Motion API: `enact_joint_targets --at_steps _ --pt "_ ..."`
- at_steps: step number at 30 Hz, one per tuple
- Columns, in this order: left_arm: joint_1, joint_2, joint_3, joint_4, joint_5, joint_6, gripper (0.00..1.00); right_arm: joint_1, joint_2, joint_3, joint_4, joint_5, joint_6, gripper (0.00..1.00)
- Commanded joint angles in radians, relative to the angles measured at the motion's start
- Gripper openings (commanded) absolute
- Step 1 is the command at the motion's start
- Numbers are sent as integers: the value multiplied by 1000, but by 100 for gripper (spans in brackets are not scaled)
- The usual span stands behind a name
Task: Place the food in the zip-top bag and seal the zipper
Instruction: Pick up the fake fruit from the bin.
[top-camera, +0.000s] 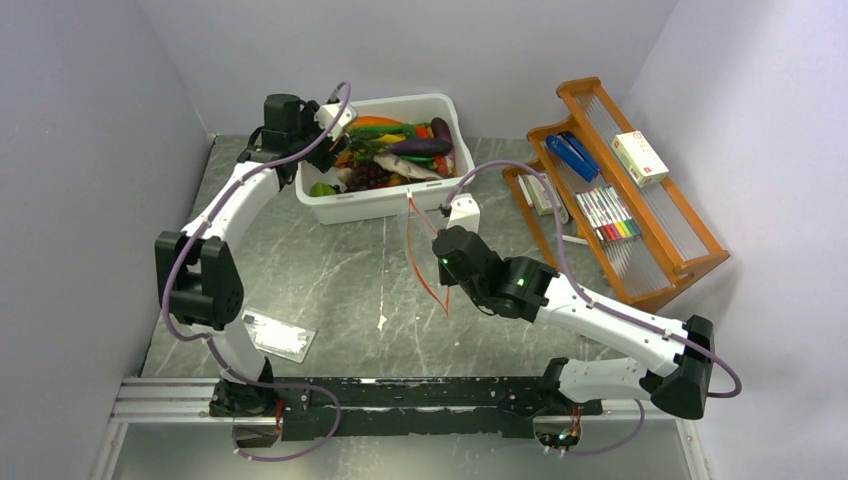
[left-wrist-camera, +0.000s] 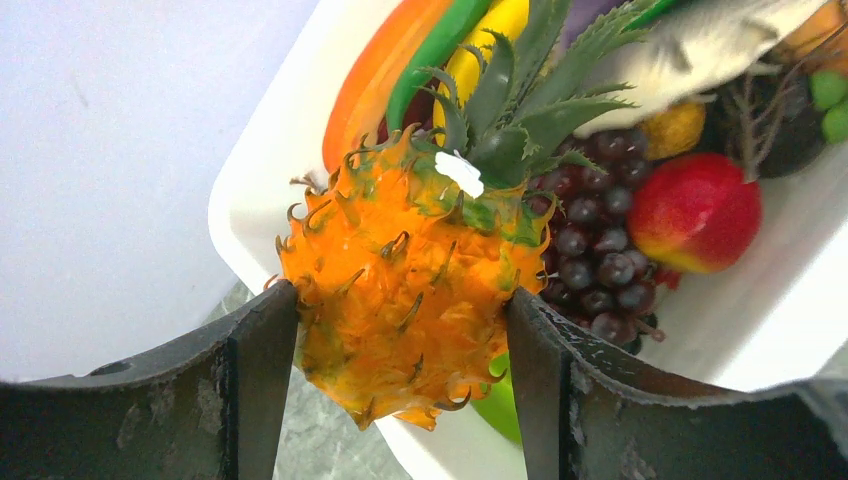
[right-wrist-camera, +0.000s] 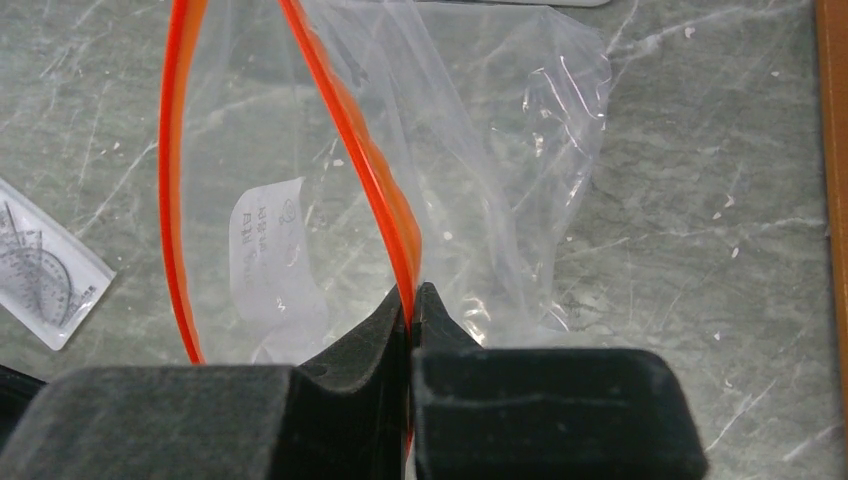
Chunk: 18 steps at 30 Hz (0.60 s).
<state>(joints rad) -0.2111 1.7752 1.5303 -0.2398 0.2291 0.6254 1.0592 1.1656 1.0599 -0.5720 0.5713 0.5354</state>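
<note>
My left gripper (left-wrist-camera: 400, 335) is shut on the orange pineapple (left-wrist-camera: 410, 270), its fingers (left-wrist-camera: 262, 385) pressing both flanks. It hangs over the far left corner of the white tub (left-wrist-camera: 270, 170). Dark grapes (left-wrist-camera: 590, 260), a green piece (left-wrist-camera: 503, 400) and other toy food lie in the tub. From above, the left gripper (top-camera: 335, 135) sits at the tub's left end. My right gripper (right-wrist-camera: 412, 300) is shut on the orange-red zipper (right-wrist-camera: 340, 110) of the clear zip-top bag (right-wrist-camera: 490, 150), holding one lip so the mouth gapes. The bag (top-camera: 420, 255) hangs over mid-table.
The white tub (top-camera: 385, 208) stands at the back centre, full of toy food. A wooden rack (top-camera: 690, 235) with markers and boxes stands at the right. A flat white card (top-camera: 278, 335) lies near the left arm's base. Grey walls close in on both sides.
</note>
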Motion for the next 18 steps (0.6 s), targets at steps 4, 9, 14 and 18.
enact_joint_targets --at_steps 4,9,14,18 --pt "8 -98 -63 21 -1 -186 30 -7 0 15 36 -1 9 0" --pt "14 -167 -131 34 -6 -331 29 -12 9 19 48 14 12 0" --pt "30 -280 -235 113 103 -537 29 -29 46 32 70 -36 43 0" --pt "45 -410 -335 223 217 -685 29 -40 66 46 85 -74 69 0"
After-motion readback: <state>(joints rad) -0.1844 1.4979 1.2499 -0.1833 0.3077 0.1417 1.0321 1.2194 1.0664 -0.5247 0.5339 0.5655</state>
